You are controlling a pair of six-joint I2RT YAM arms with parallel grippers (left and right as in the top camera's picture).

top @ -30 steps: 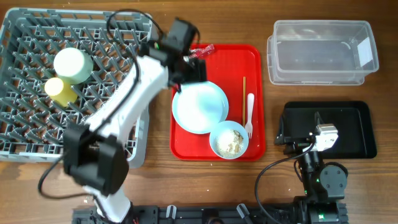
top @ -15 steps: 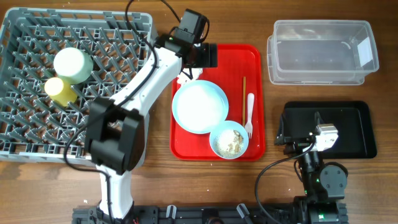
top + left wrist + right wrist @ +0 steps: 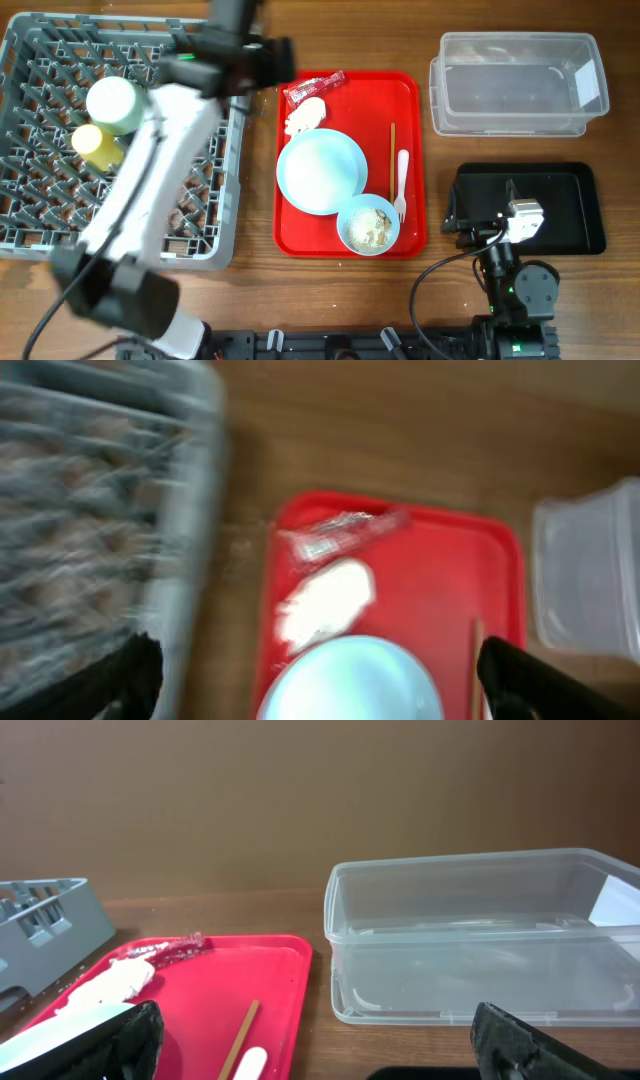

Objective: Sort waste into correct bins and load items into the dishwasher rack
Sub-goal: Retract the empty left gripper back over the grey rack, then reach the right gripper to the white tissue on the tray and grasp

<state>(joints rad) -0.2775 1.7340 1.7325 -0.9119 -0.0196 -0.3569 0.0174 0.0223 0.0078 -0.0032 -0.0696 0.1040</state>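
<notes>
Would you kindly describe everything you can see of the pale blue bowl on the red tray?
The pale blue bowl is small and round, and looks like smooth plastic. It sits upright in the near right corner of the red serving tray. It holds a clump of beige rice-like scraps that covers much of its floor. Its rim meets or slightly overlaps the edge of the larger pale blue plate. The tines of the white fork lie against its right rim.
</notes>
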